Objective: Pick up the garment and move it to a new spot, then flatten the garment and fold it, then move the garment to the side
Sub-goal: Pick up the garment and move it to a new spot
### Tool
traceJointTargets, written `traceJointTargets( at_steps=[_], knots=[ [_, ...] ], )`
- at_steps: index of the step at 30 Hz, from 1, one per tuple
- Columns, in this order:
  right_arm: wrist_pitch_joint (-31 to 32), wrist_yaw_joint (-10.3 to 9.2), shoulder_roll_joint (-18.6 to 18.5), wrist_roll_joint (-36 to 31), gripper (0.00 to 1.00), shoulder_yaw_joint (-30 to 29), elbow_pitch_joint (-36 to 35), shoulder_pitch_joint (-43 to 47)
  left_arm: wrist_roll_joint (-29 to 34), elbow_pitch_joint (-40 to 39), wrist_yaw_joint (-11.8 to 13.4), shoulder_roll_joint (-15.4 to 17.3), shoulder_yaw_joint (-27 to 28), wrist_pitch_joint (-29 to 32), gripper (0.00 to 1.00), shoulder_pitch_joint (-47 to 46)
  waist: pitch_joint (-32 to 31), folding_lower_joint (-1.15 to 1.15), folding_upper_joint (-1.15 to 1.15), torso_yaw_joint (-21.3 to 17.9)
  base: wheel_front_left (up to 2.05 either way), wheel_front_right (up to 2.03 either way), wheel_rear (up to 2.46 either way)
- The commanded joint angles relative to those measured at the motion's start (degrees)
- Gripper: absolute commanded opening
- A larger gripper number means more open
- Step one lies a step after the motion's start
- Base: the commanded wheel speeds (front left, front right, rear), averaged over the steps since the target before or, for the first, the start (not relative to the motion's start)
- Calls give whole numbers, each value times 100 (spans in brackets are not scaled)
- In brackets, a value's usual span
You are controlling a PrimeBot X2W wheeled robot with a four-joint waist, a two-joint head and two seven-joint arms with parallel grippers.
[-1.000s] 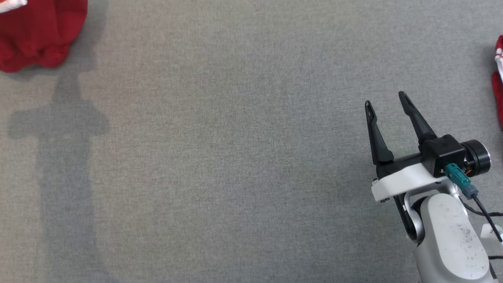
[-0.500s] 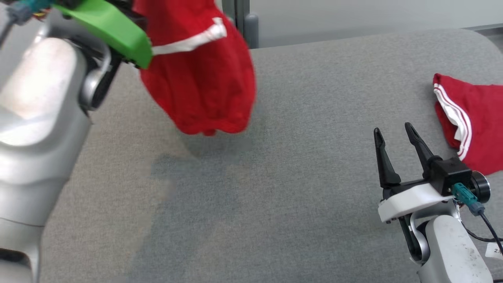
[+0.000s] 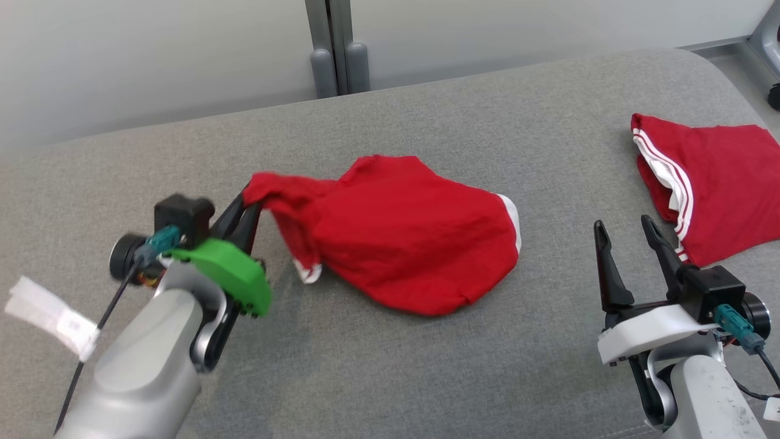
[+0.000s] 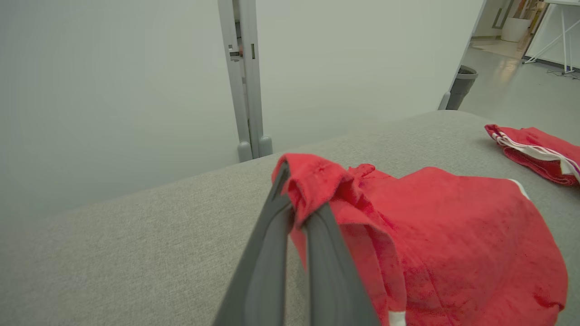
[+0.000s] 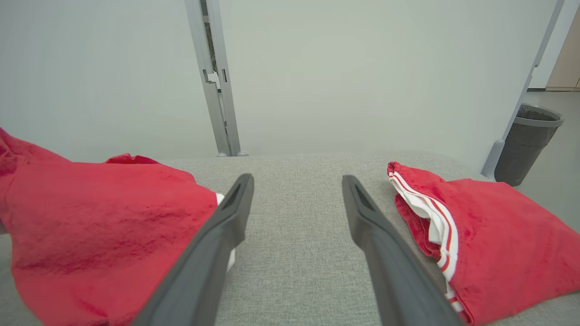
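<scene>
The garment point(image 3: 402, 238) is a red piece with white trim, lying bunched on the grey padded surface point(image 3: 426, 366) near the middle. My left gripper point(image 3: 248, 207) is shut on its left corner, which is lifted slightly off the surface. In the left wrist view the gripper point(image 4: 297, 199) pinches a red fold of the garment point(image 4: 444, 235). My right gripper point(image 3: 623, 224) stands open at the lower right, apart from the cloth. In the right wrist view the gripper point(image 5: 295, 181) holds nothing, with the garment point(image 5: 99, 213) to its left.
A second red garment with white stripes point(image 3: 713, 183) lies at the surface's right end, close to my right gripper. A pale wall with a grey post point(image 3: 332, 55) runs behind the far edge. A dark bin point(image 5: 528, 140) stands on the floor beyond the right end.
The head camera has tilted up. The garment, which hung from my raised left gripper, has come down onto the surface, and the left arm is lower. The right gripper stays open.
</scene>
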Motion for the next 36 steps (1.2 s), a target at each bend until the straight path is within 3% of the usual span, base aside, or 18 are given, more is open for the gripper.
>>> traceJointTargets(
  at_steps=[1, 6, 7, 8, 9, 10, 17, 25, 36],
  knots=[
    [-23, -10, -22, 16, 100, -25, -2, 64, -40, 172, 34, 63, 62, -54, 0, 199, 32, 0, 0, -21, 0, 0, 0],
    [-23, -10, -18, -64, 100, -96, 21, 77, 40, 695, 118, 102, 411, -95, 0, 691, 99, 0, 0, 15, 0, 0, 0],
    [-24, -10, -19, -71, 100, -105, 33, 75, 152, 675, 144, 114, 479, -92, 14, 745, 106, 0, 0, 28, 0, 0, 0],
    [-23, -10, -20, -73, 100, -107, 52, 71, 273, 628, 153, 121, 545, -92, 43, 823, 110, 0, 0, 42, 0, 0, 0],
    [-23, -10, -20, -84, 100, -104, 74, 65, 308, 601, 147, 74, 664, -90, 95, 971, 106, 0, 0, 58, 0, 0, 0],
    [-24, -10, -21, -91, 100, -99, 100, 61, 392, 584, 126, 28, 788, -87, 100, 1119, 92, 0, 0, 72, 0, 0, 0],
    [-24, -10, -20, -101, 100, -107, 235, 50, 765, 270, 1, -262, 1620, -89, 100, 1721, -53, 0, 0, 145, 0, 0, 0],
    [-24, -10, -20, -179, 100, -107, 327, 164, 1285, -601, -95, -620, 2565, -83, 100, 2503, -374, 0, 0, 171, 0, 0, 0],
    [-25, -10, -21, -166, 100, 2, 294, 468, 1979, -1722, -84, -1271, 3215, -84, 100, 3538, -661, 0, 0, 217, 0, 0, 0]
  ],
)
